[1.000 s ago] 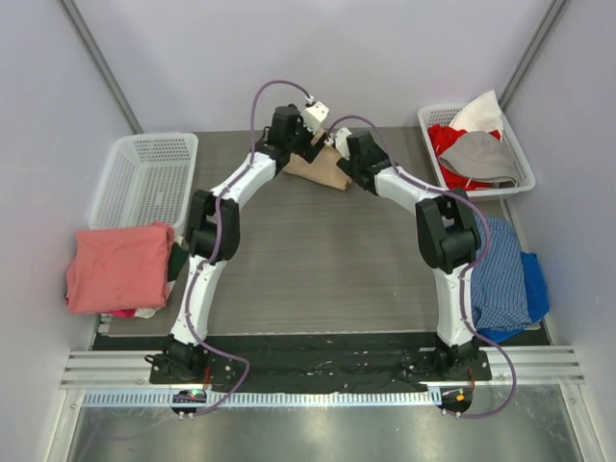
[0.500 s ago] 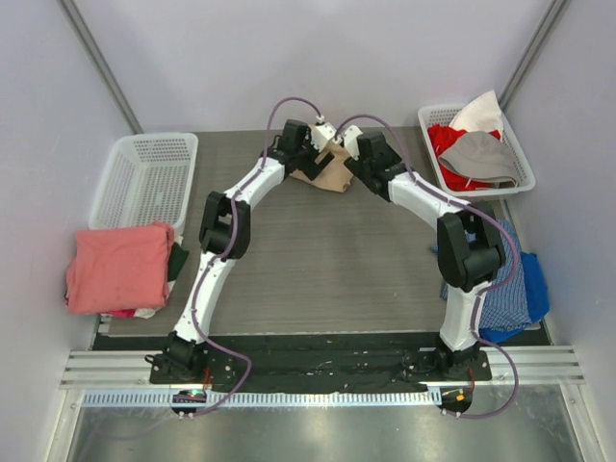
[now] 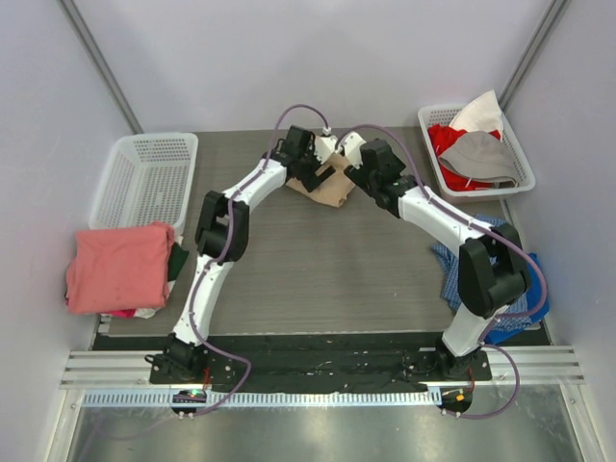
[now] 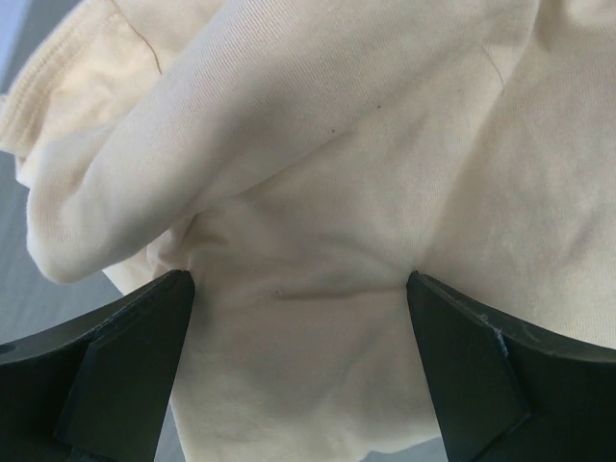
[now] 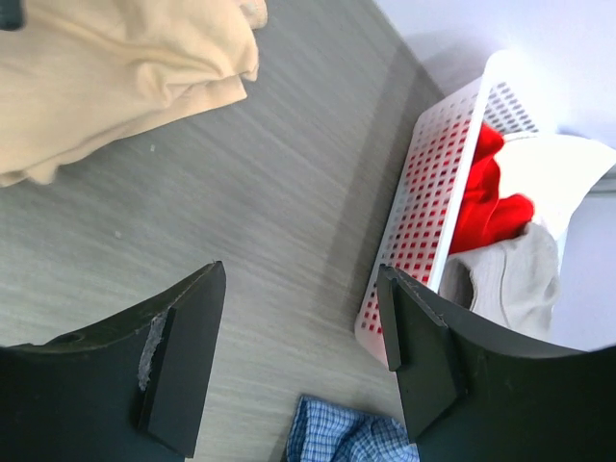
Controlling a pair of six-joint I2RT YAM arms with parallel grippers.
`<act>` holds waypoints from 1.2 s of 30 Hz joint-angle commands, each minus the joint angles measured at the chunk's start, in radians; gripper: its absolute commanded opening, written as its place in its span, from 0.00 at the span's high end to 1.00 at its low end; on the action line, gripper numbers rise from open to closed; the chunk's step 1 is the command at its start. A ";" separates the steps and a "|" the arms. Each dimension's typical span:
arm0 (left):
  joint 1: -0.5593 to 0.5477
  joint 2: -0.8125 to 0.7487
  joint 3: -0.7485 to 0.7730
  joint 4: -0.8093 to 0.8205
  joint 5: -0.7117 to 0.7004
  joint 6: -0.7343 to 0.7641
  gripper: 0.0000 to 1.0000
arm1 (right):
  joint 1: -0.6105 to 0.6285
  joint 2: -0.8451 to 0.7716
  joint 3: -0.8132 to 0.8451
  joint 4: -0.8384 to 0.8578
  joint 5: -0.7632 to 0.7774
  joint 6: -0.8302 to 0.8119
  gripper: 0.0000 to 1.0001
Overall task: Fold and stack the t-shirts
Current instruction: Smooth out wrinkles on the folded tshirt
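The tan t-shirt [image 3: 329, 185] lay bunched at 12 o'clock on the tabletop [image 3: 318, 260], between the spread left fingers [image 4: 125, 356]. The right fingers [image 5: 178, 351], also apart, had it at 11 o'clock.

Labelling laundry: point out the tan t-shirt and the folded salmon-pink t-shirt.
Tan cloth t-shirt [image 4: 318, 192]: left wrist view, on its creased middle.
Folded salmon-pink cloth t-shirt [image 3: 117, 268]: top external view, centre of its upper face.

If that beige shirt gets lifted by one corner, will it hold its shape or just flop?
Probably flop: the beige shirt lies in soft rolled folds, so it likely drapes and unfolds. It looks thin and light. The knit surface seems matte, so it probably won't slip from the left hand.
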State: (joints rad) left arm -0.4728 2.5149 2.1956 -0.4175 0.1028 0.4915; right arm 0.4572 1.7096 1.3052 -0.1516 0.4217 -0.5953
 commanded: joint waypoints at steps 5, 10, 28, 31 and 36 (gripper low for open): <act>-0.033 -0.128 -0.203 -0.250 0.054 -0.047 0.00 | 0.003 -0.094 -0.093 0.035 0.029 0.019 0.29; -0.055 -0.234 -0.312 -0.345 0.061 -0.082 0.00 | 0.005 -0.137 -0.116 0.026 0.032 0.026 0.28; -0.161 -0.565 -0.602 -0.383 0.141 -0.378 0.00 | 0.003 -0.177 -0.104 -0.152 -0.305 0.250 0.28; -0.161 -0.538 -0.559 -0.389 0.205 -0.447 0.00 | 0.001 -0.214 -0.124 -0.160 -0.331 0.273 0.28; -0.170 -0.519 -0.487 -0.377 0.259 -0.518 0.00 | 0.001 -0.274 -0.172 -0.161 -0.371 0.287 0.28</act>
State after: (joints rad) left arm -0.6357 2.0006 1.6325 -0.8005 0.2871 0.0795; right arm 0.4572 1.5276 1.1526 -0.3202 0.1131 -0.3473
